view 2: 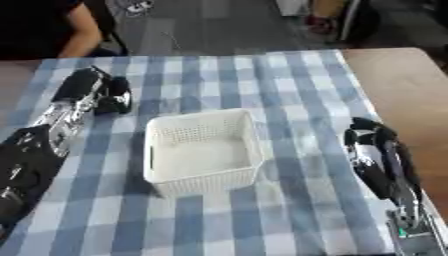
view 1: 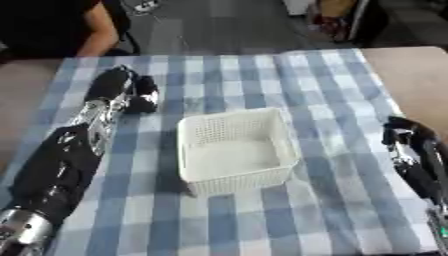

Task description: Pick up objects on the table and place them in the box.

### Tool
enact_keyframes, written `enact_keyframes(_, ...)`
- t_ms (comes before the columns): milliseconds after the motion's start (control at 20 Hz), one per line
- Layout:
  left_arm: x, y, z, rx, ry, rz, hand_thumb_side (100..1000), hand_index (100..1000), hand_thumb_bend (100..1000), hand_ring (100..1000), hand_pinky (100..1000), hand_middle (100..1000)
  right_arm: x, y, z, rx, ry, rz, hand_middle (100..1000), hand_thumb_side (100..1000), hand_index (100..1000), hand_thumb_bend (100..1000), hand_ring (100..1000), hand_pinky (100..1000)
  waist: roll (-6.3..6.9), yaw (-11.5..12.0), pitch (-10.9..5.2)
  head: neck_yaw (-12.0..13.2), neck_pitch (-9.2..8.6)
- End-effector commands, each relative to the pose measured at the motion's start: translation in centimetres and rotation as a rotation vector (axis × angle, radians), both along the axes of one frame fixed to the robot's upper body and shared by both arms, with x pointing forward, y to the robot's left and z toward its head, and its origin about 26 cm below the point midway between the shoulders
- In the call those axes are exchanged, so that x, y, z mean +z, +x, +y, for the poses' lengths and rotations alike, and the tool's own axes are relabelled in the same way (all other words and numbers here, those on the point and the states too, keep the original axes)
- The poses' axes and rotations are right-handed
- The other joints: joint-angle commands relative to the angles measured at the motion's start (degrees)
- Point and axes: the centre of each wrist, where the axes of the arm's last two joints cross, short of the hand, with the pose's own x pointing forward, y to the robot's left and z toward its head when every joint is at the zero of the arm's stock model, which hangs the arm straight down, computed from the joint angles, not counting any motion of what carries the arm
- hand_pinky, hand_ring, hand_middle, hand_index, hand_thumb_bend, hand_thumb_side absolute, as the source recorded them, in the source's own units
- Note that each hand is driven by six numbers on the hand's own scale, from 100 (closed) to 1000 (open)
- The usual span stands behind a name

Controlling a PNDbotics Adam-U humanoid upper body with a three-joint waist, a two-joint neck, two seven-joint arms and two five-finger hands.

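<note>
Fingers of left hand (view 1: pixel 140 95) curled, seemingly empty; right hand (view 2: pixel 367 135) unclear; perforated white box (view 1: pixel 234 150) on checked cloth (view 1: pixel 332 200).

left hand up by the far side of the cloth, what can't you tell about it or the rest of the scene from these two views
- Left hand: fingers curled downward, its own dark back hides whether anything is held, both views.
- White basket: the near wall hides part of the floor; the part that shows looks bare.
- Right hand: blurred, finger pose unclear.
- Right forearm: cut by the lower right edge.

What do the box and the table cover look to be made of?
The box looks like white plastic, matte, its walls a fine perforated mesh. The cover looks like woven cloth, blue and white checked, lying flat; the weave itself is not clear.
</note>
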Motion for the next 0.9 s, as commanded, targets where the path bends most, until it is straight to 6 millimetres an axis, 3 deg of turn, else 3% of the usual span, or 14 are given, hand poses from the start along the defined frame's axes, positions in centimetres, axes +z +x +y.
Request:
enact_keyframes(50, 1.4, 0.4, 0.6, 0.006, 0.005, -0.035, 572, 364, 100, 311, 487, 329, 0.7, 0.1, -0.3, 0.000, -0.014, -0.023, 706, 763, 831, 279, 592, 717, -0.06, -0.03, -0.81, 0.27, 0.05)
enact_keyframes(550, 1.5, 0.3, 0.6, 0.001, -0.025, -0.041, 578, 346, 100, 301, 484, 315, 0.7, 0.1, -0.3, -0.001, -0.014, -0.022, 707, 762, 831, 277, 592, 717, -0.08, -0.01, -0.82, 0.18, -0.05)
enact_keyframes(900, 4.4, 0.0, 0.6, -0.033, -0.254, -0.168, 583, 336, 100, 299, 477, 319, 0.8, 0.1, -0.4, -0.002, -0.015, -0.022, 707, 762, 831, 275, 592, 717, -0.02, 0.08, -0.82, -0.07, -0.10)
